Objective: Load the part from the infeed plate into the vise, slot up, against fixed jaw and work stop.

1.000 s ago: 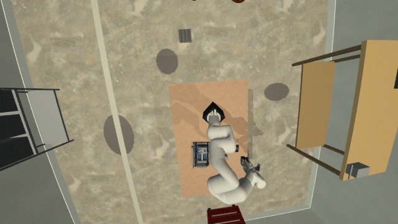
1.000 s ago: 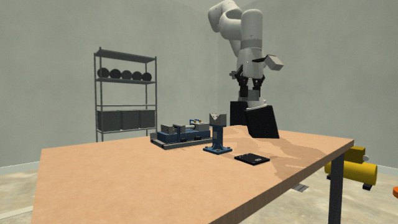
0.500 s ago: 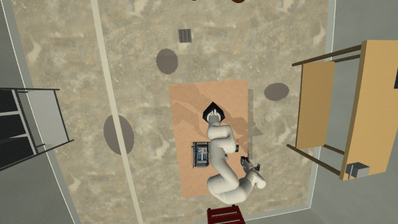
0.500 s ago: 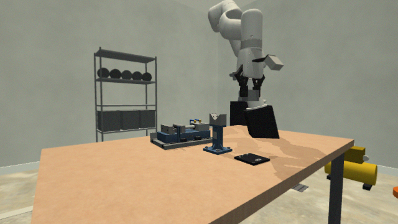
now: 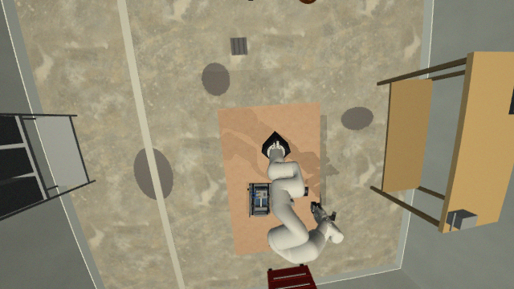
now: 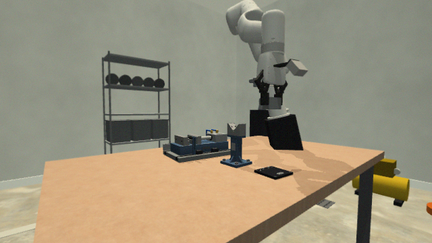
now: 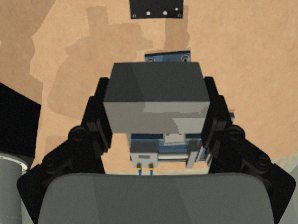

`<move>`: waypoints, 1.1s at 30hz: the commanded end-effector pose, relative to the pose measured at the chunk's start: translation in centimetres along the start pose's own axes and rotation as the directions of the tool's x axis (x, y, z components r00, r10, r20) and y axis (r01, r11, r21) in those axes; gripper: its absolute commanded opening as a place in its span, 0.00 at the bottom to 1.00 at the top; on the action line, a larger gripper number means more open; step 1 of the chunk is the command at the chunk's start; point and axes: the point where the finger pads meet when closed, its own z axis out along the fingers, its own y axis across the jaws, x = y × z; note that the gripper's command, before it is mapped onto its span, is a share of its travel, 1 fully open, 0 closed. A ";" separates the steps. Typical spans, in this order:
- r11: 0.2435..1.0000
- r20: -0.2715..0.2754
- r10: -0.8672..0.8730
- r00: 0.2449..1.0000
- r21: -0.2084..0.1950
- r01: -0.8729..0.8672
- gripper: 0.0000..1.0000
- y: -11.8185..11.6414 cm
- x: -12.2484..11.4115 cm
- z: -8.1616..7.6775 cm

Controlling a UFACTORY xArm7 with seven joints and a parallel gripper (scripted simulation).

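My gripper (image 6: 271,98) is shut on the grey block (image 7: 157,99) and holds it high above the table, to the right of the V-block (image 6: 236,145). In the wrist view the block fills the space between the black fingers. The blue vise (image 6: 196,146) stands open to the left of the V-block and is partly hidden under the block in the wrist view (image 7: 162,149). The block's slot is not visible.
The robot's black base (image 6: 277,129) stands behind the V-block. A metal shelf (image 6: 136,101) stands behind the table at the left. A yellow tank (image 6: 383,180) lies on the floor at the right. The table edge runs close to the infeed plate.
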 end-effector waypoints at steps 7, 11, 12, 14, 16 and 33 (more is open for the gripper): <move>1.000 -0.004 0.016 1.000 -0.008 -0.016 0.00 0.2 0.0 -0.4; 1.000 -0.004 0.022 1.000 -0.009 -0.022 0.00 0.2 0.0 -0.4; 1.000 -0.004 0.025 1.000 -0.010 -0.025 0.00 0.3 0.0 -0.5; 0.999 -0.004 0.032 0.999 -0.011 -0.032 0.00 0.3 0.0 -0.5; 0.999 -0.005 0.040 0.999 -0.013 -0.040 0.00 0.4 -0.1 -0.6; 0.991 -0.011 0.132 0.991 -0.033 -0.132 0.00 0.9 -0.5 -1.6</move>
